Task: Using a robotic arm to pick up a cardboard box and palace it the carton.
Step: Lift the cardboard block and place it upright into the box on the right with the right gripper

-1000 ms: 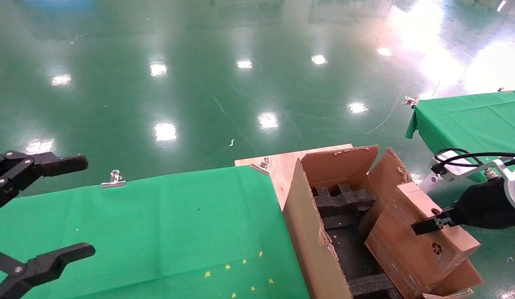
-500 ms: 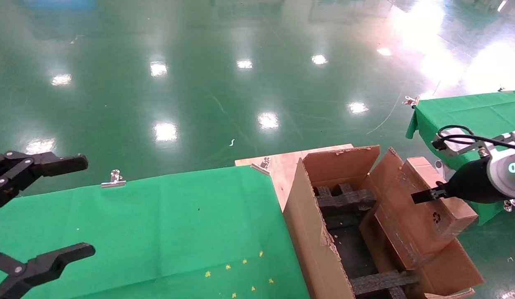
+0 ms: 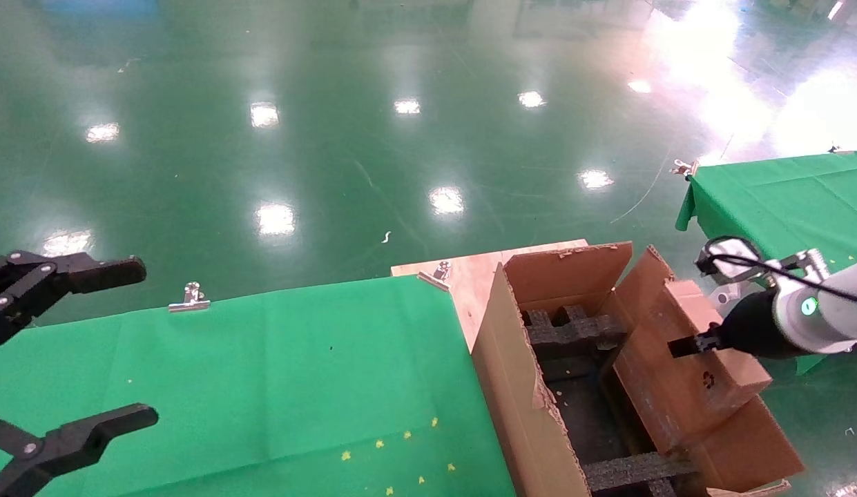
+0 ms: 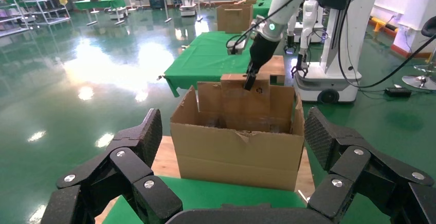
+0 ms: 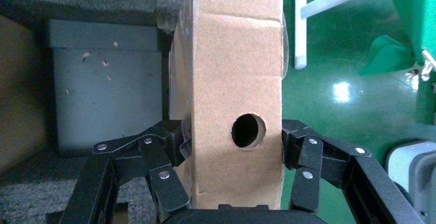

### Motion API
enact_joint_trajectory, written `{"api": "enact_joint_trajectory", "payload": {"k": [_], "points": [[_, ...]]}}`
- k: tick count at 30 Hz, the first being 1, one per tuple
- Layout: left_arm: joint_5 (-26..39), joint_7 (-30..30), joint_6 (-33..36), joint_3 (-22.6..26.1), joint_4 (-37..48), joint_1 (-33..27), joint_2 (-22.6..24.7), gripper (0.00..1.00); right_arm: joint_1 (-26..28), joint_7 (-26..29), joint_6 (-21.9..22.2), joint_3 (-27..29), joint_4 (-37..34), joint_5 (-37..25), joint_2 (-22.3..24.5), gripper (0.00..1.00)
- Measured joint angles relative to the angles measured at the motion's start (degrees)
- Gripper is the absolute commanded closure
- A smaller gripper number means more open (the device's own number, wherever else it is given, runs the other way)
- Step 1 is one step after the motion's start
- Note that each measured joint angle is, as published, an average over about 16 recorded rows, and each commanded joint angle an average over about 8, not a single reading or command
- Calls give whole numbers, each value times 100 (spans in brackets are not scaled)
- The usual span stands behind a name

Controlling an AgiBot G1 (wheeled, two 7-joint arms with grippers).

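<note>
— Since half a second ago the right gripper (image 3: 684, 345) has shifted toward the robot's left and slightly lower, taking the cardboard box (image 3: 684, 373) with it, so the box's lower end now reaches deeper into the carton (image 3: 518, 386). A full second back the box sat higher and farther to the right.

— How is it held?

— The right wrist view shows it plainly: the right gripper's fingers (image 5: 169, 154) are pressed against the two broad sides of the cardboard box (image 5: 236, 95), clamped on it, with the round hole facing the camera between them. The box hangs tilted, its upper end leaning out over the carton's right flap.

— Is it resting on anything inside?

— Hard to say. Its lower end is hidden behind its own body and the carton's wall. Black foam inserts (image 3: 573, 330) show at the far end of the carton, and a strip more at the near end.

— And the other arm?

— The left gripper (image 3: 69, 345) sits at the left edge over the green cloth (image 3: 276, 373), jaws spread wide, holding nothing. From its wrist camera the carton (image 4: 236, 152) stands ahead with the robotic arm (image 4: 265, 41) reaching down onto the box; the carton's inside is out of sight there.
</note>
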Motion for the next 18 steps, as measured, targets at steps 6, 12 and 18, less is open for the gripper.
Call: {"api": "enact_joint_trajectory", "payload": {"k": [6, 12, 18], "points": [[0, 0, 0, 0, 0, 0, 0, 0, -302, 321, 326, -106, -3, -229, -67, 100], [0, 0, 0, 0, 0, 0, 0, 0, -597, 645, 655, -198, -8, -476, -144, 100], [0, 0, 0, 0, 0, 0, 0, 0, -880, 950, 938, -279, -20, -700, -248, 100]]}}
